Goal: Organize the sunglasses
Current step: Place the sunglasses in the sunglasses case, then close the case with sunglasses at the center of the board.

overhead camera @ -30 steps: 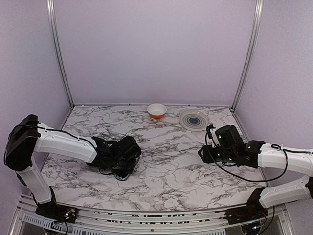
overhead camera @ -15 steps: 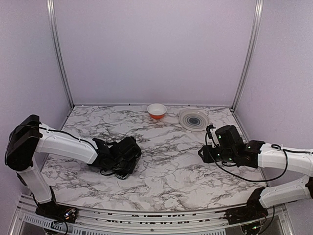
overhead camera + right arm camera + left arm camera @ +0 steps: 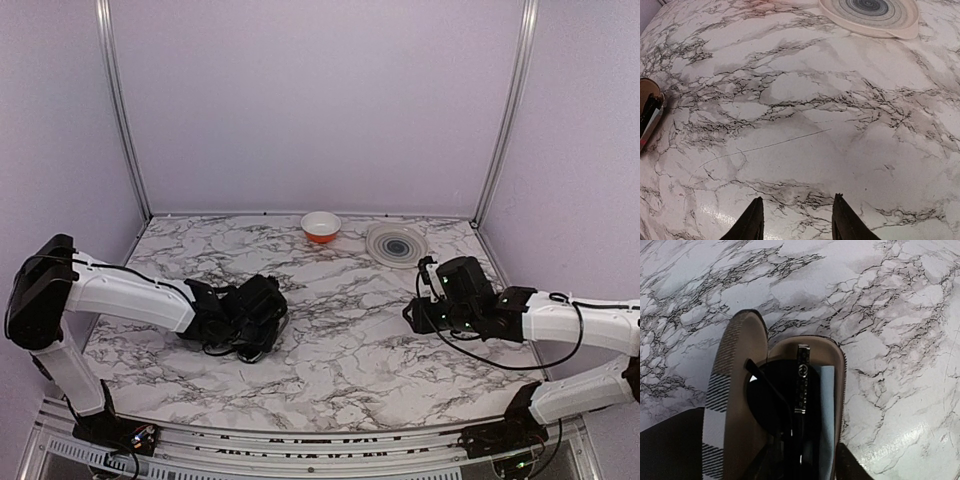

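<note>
Left gripper (image 3: 805, 462) sits low over the near end of the brown plaid case (image 3: 730, 390). Its two fingers are parted part way, one on each side of the open shell. From my wrist feed the jaws look released, with nothing pinched between them. I cannot make out whether a pad brushes the case rim.

On my overhead feed the left arm has its dark elbow block raised at the nine o'clock edge. The white forearm slants down from there toward the table's middle, and the wrist is tipped down over the case.

The sunglasses (image 3: 775, 400) lie folded inside the open case, one dark lens facing up and a temple arm running along the case's length. A pale blue cloth (image 3: 827, 405) lies under them on the right side. The striped lid stands open on the left. The case rests on the marble table (image 3: 900, 340) at about nine o'clock from centre.

The right gripper (image 3: 796, 220) hovers at about three o'clock, well apart from the case. Its fingers are spread over bare marble and hold nothing. That forearm lies nearly level and reaches in from the right edge.

An orange bowl (image 3: 320, 226) sits at twelve o'clock and a ringed grey plate (image 3: 870, 12) at one o'clock.
</note>
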Tool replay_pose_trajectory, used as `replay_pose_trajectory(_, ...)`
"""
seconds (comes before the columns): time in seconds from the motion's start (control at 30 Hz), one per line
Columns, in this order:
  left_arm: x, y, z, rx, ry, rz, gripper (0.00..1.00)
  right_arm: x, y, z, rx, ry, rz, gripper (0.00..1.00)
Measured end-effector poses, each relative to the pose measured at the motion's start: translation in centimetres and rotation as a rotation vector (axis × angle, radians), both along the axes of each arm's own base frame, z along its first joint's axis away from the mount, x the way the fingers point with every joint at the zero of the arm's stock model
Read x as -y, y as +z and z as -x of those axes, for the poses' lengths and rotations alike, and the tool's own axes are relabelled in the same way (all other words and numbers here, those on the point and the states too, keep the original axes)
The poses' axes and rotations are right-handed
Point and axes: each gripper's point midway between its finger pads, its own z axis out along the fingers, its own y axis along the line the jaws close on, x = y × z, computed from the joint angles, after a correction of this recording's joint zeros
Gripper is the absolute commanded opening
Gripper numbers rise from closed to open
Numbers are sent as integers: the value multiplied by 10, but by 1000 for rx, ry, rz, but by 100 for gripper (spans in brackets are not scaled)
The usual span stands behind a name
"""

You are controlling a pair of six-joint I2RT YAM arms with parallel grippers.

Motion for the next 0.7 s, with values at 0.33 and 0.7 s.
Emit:
replay_pose_trajectory(0.33, 14, 79, -8, 72, -25, 106, 52, -38, -3, -7, -16, 112, -55, 45)
replay_pose_trajectory(0.7, -80, 106, -50, 126, 129, 24, 44, -166, -29, 18, -88, 457, -107, 26)
